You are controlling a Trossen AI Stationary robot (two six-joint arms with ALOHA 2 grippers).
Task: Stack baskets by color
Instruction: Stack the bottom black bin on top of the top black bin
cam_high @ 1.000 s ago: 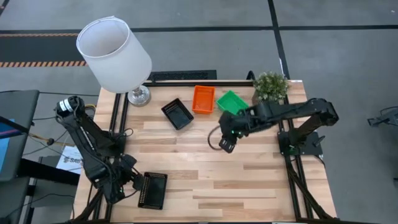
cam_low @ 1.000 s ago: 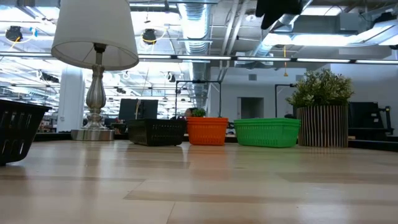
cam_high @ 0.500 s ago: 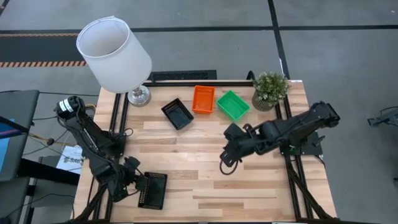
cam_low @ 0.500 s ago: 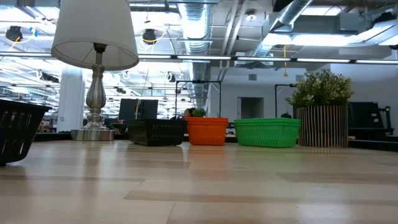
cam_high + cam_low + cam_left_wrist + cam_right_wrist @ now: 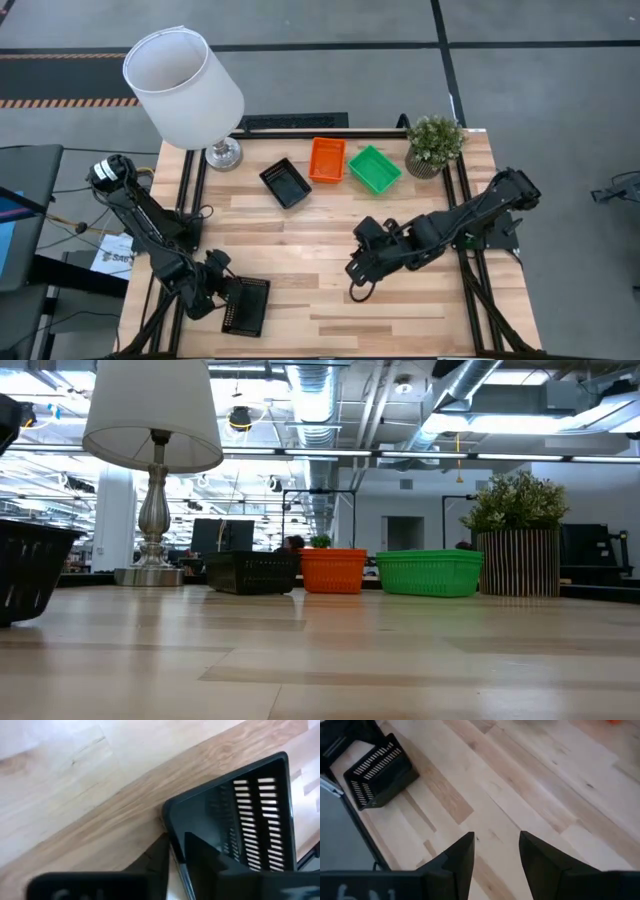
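Four baskets show on the wooden desk — the job has barely begun, or some stacks may already be nested; from above I cannot tell how many trays sit inside each one.

Along the far side sit a black plastic mesh basket, an orange plastic mesh basket and a bright green plastic mesh basket, side by side in a row. Near the front left corner lies another black mesh basket, well apart from the first one. I think this one needs to go onto the far black basket.

The left hand is pinched onto the rim of that near black basket, one finger inside the wall and one outside. The basket is not lifted yet, as far as I can see.

The right hand hangs over the middle of the desk with its fingers apart, holding nothing.

A white lampshade on a silver lamp stands at the far left corner, and a small potted plant at the far right. The lamp's base sits near the far black basket — the left arm should mind it on the way.
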